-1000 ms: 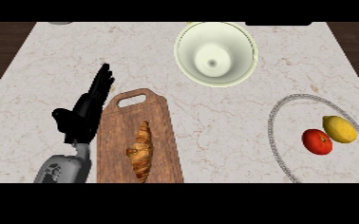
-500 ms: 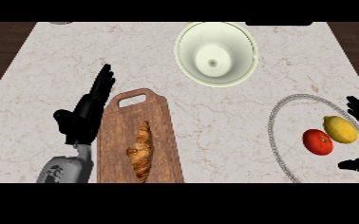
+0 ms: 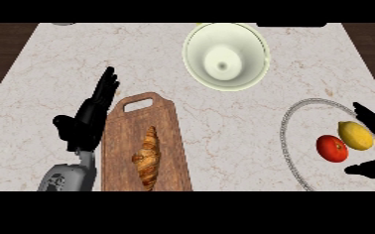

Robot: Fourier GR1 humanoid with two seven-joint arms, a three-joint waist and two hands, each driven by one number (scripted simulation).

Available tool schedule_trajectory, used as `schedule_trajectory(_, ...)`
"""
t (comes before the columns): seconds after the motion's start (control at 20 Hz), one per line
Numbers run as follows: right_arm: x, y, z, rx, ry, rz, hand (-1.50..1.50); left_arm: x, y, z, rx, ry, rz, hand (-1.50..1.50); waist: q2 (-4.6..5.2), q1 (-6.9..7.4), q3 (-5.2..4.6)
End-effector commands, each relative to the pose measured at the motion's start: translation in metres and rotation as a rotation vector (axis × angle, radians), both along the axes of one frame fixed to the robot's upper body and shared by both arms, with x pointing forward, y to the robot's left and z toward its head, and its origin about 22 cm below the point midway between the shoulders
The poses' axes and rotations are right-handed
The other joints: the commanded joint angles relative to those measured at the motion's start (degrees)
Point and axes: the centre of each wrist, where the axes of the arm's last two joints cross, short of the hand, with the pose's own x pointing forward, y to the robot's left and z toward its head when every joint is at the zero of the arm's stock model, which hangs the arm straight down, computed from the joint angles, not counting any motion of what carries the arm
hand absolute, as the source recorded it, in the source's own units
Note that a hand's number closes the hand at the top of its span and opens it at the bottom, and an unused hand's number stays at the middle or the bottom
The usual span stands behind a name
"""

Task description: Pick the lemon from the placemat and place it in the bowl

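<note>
A yellow lemon [image 3: 356, 135] lies on a round grey placemat [image 3: 290, 129] at the right edge, touching a red tomato [image 3: 332, 148] on its left. The pale green bowl [image 3: 225, 54] stands at the back centre, with nothing in it. Only the tips of my right hand [image 3: 364, 112] show at the right edge: fingers behind the lemon and the thumb [image 3: 359, 169] in front of it, spread apart and not touching the fruit. My left hand [image 3: 91, 115] rests open at the left, fingers straight and pointing away.
A wooden cutting board [image 3: 121, 144] with a croissant [image 3: 148, 156] on it lies just right of my left hand. Bare marble counter [image 3: 219, 129] stretches between the board, the bowl and the placemat.
My right hand has come into view from the right edge and now brackets the lemon. The left hand, lemon, tomato and bowl stay where they were.
</note>
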Motion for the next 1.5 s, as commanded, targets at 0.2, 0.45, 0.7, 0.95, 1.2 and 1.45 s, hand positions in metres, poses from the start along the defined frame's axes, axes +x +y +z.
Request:
schedule_trajectory(0.2,0.003,0.029,-0.023,-0.123,-0.058,0.233,1.50,-0.015,0.005,0.004,-0.001,0.015,-0.002,0.00,-0.03,0.27,0.03)
schedule_trajectory(0.45,0.004,0.021,-0.023,-0.091,-0.060,0.216,1.50,0.007,0.011,-0.001,-0.005,0.008,-0.017,0.00,0.00,-0.16,0.00)
schedule_trajectory(0.7,0.060,0.158,-0.027,0.006,-0.136,0.421,1.50,-0.005,-0.007,-0.008,0.009,0.029,-0.014,0.00,-0.65,0.13,-0.35)
schedule_trajectory(0.95,0.078,0.251,-0.037,0.031,-0.171,0.493,1.50,0.005,-0.013,0.004,0.015,0.007,-0.073,0.00,-0.33,4.55,-0.07)
schedule_trajectory(1.2,0.091,0.316,-0.001,0.187,-0.375,0.558,1.50,0.009,-0.012,0.008,0.008,0.008,-0.064,0.00,-1.14,3.63,0.08)
schedule_trajectory(1.45,0.084,0.371,0.074,0.185,-0.609,0.538,1.50,0.006,-0.008,0.002,0.003,0.027,-0.028,0.00,-1.69,1.14,-0.12)
